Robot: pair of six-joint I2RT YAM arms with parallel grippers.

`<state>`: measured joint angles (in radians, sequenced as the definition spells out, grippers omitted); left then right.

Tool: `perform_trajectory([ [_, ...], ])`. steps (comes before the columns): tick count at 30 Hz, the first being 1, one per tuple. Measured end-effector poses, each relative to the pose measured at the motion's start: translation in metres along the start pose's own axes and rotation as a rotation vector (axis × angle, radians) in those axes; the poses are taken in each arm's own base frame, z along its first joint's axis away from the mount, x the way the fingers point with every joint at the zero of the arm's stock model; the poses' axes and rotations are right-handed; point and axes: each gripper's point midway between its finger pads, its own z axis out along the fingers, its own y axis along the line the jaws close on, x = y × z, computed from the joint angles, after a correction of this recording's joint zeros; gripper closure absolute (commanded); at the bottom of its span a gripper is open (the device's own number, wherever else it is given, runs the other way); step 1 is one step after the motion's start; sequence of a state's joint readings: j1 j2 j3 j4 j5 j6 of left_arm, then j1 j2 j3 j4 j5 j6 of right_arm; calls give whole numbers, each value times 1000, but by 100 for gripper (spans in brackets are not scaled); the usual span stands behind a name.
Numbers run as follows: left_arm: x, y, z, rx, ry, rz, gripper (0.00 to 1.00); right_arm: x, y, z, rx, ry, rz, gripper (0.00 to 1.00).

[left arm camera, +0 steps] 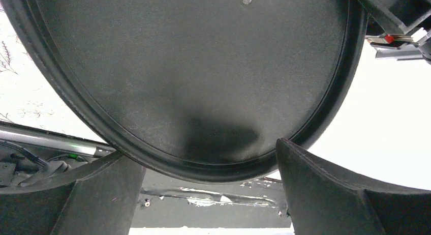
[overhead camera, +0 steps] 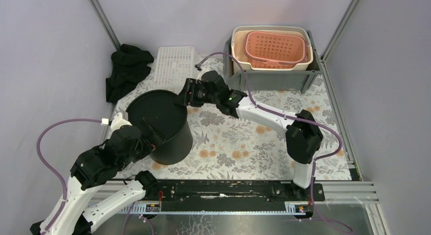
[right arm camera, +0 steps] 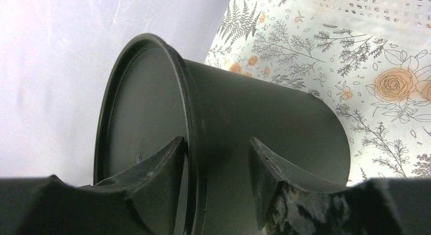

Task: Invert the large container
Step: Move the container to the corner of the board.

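Black plastic large container (overhead camera: 157,113) found standing base-up on floral mat (overhead camera: 244,138), mouth down, wall upright; inversion judged complete from how it sits.

Right gripper (overhead camera: 182,98) set at far edge of upturned base. Its fingers (right arm camera: 162,164) apart, straddling raised base rim – one over flat base face, other outside along wall, daylight showing only on wall side of rim, no clamp evident.

Left gripper (overhead camera: 148,136) at near side, fingers (left arm camera: 325,194) spread wide, base edge of container (left arm camera: 193,67) lying between and just ahead of them, not pinched.

Step in hand judged as release and clearing off. Next move calls for backing right fingers straight away from rim – no sideways drag, or lip may catch and tip container (right arm camera: 264,118). Likewise left fingers drawn back from edge, kept spread.
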<state>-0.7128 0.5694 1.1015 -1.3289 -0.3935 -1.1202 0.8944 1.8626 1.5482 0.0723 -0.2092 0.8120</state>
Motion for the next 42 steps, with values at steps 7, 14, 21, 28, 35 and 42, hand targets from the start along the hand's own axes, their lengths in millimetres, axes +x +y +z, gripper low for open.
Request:
perform_trajectory([
  [7, 2, 2, 3, -9, 6, 10, 0, 8, -17, -5, 48, 27, -105, 0],
  [14, 7, 1, 9, -16, 25, 41, 0, 11, -27, -79, 98, 4, -158, 2],
  [21, 13, -18, 18, 8, 78, 106, 0, 43, -37, -110, 45, 66, -121, 12],
  [28, 5, -45, 10, 50, 113, 175, 0, 126, -56, -88, 25, 288, -16, 11],
  [35, -2, -54, 3, 83, 104, 198, 0, 137, -57, -43, -24, 324, 66, 12],
  [42, -3, -54, 1, 85, 103, 205, 0, 136, -64, 29, -39, 360, 102, 12],
])
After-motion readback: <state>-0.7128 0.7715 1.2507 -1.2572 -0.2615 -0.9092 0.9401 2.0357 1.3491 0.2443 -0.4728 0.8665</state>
